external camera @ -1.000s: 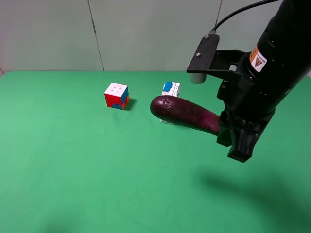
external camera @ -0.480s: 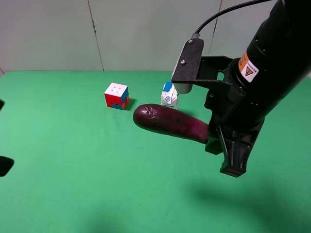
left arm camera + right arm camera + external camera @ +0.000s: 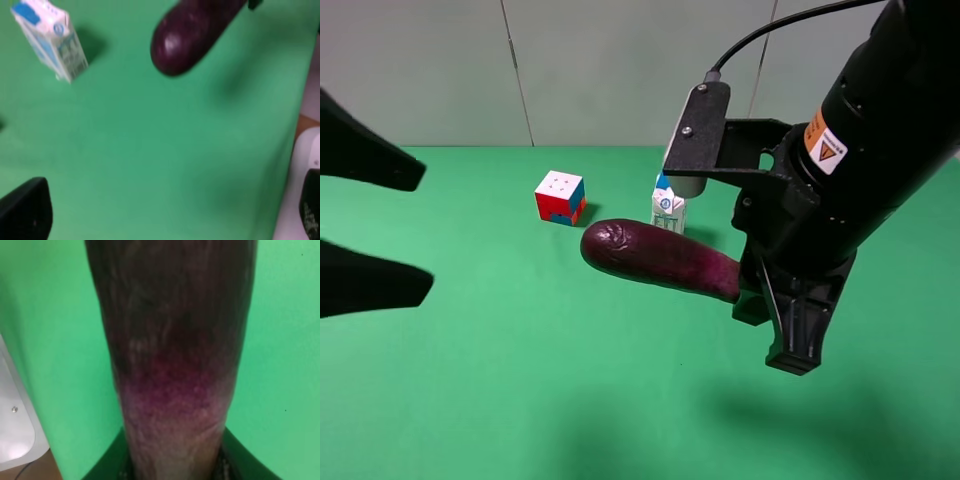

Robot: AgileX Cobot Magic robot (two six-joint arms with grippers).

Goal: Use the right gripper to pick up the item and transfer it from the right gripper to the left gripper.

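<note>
Right gripper (image 3: 765, 300) clamps the eggplant (image 3: 655, 258) by its paler end, aloft; left gripper (image 3: 418, 232) gapes wide, well apart from it.

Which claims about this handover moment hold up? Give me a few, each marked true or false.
1. The right gripper holds the long dark-purple eggplant above the green table. True.
2. The left gripper is shut on the eggplant. False: it is open and apart from it.
3. The white-and-blue milk carton lies on its side. False: it stands upright.
4. The red, white and blue puzzle cube sits on the table, apart from the carton. True.
</note>
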